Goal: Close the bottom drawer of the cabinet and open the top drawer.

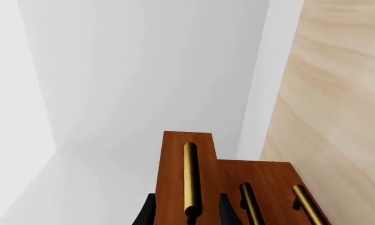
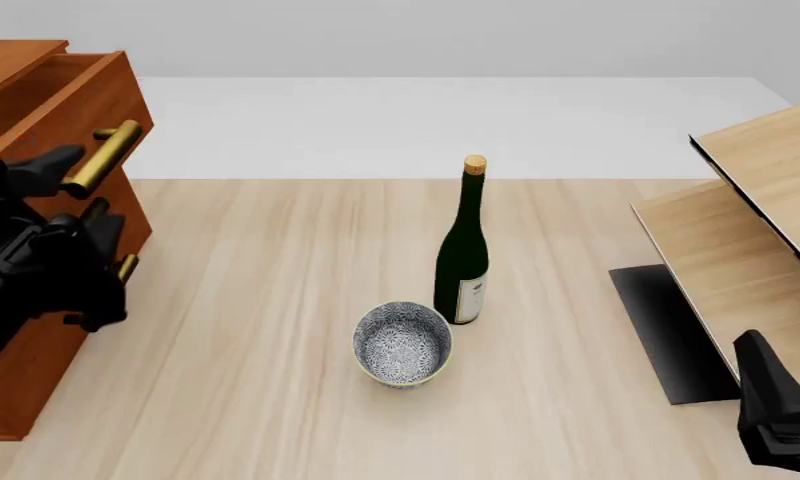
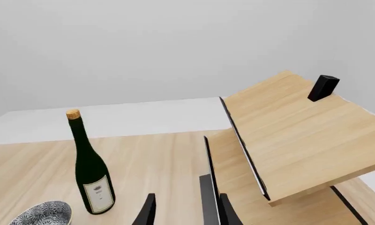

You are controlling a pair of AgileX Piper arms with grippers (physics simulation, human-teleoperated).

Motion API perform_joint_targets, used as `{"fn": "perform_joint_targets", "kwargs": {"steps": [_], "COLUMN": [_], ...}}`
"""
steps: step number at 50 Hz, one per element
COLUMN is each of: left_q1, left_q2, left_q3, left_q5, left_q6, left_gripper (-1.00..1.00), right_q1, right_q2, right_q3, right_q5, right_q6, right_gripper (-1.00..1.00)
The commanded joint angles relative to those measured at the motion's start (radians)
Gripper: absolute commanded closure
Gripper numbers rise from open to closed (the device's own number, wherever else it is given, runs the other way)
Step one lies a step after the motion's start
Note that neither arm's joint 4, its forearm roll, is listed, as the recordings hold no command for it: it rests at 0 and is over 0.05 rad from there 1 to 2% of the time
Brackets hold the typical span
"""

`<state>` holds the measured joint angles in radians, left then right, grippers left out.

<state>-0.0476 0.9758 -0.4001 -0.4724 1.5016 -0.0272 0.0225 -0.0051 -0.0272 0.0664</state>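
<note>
Cabinet at tabletop left edge; top drawer protrudes beyond the lower two, left end effector spread astride its brass handle. Right end effector spread, empty, near pale shelf unit; wine bottle beside patterned bowl, centre.

Bright, even, diffuse light; sharp clean renders with only faint soft shadows.

The tall reddish-brown wooden cabinet stands at the surface's left edge; its top drawer juts out, while the bottom drawer sits flush.
</note>
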Motion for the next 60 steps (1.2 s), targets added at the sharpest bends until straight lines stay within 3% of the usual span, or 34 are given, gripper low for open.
{"fn": "perform_joint_targets", "kwargs": {"steps": [1,20,28,34,36,38,41,42,44,45,47,48,50,54,56,57,58,59,60], "left_q1": [-0.032,-0.107,-0.123,-0.127,-0.122,-0.130,-0.126,-0.119,-0.125,-0.120,-0.131,-0.122,-0.121,-0.113,-0.095,-0.093,-0.091,-0.052,-0.054], "left_q2": [-0.010,-0.036,-0.047,-0.053,-0.046,-0.046,-0.043,-0.040,-0.036,-0.026,-0.027,0.003,0.007,0.032,0.018,0.037,0.043,0.032,0.034], "left_q3": [-0.028,-0.126,-0.203,-0.354,-0.351,-0.412,-0.410,-0.450,-0.480,-0.551,-0.560,-0.670,-0.691,-0.800,-0.796,-0.838,-0.844,-0.821,-0.846], "left_q5": [0.035,0.118,0.190,0.313,0.302,0.357,0.330,0.389,0.409,0.491,0.473,0.593,0.591,0.694,0.687,0.747,0.762,0.745,0.769], "left_q6": [-0.020,-0.077,-0.131,-0.254,-0.243,-0.308,-0.292,-0.339,-0.367,-0.441,-0.442,-0.565,-0.583,-0.714,-0.723,-0.787,-0.801,-0.773,-0.821], "left_gripper": [-1.00,-1.00,-1.00,-1.00,-1.00,-1.00,-1.00,-1.00,-1.00,-1.00,-1.00,-1.00,-1.00,-1.00,-1.00,-1.00,-1.00,-1.00,-1.00], "right_q1": [0.000,-0.003,-0.008,-0.006,-0.007,-0.009,-0.010,-0.010,-0.008,-0.007,-0.007,-0.008,-0.009,-0.011,-0.012,-0.012,-0.012,-0.012,-0.012], "right_q2": [-0.003,-0.014,-0.018,-0.018,-0.018,-0.018,-0.018,-0.017,-0.017,-0.017,-0.017,-0.017,-0.017,-0.015,-0.015,-0.016,-0.016,-0.016,-0.017], "right_q3": [0.000,0.000,0.000,0.000,0.000,-0.001,0.000,0.000,0.000,0.000,0.000,0.000,-0.001,0.000,0.000,0.000,0.000,0.000,0.000], "right_q5": [0.003,0.013,0.014,0.014,0.014,0.014,0.014,0.013,0.012,0.012,0.012,0.012,0.012,0.011,0.010,0.011,0.011,0.011,0.011], "right_q6": [0.002,0.007,0.008,0.008,0.009,0.010,0.011,0.012,0.012,0.013,0.013,0.014,0.015,0.015,0.015,0.016,0.016,0.016,0.016], "right_gripper": [-1.00,-1.00,-1.00,-1.00,-1.00,-1.00,-1.00,-1.00,-1.00,-1.00,-1.00,-1.00,-1.00,-1.00,-1.00,-1.00,-1.00,-1.00,-1.00]}}
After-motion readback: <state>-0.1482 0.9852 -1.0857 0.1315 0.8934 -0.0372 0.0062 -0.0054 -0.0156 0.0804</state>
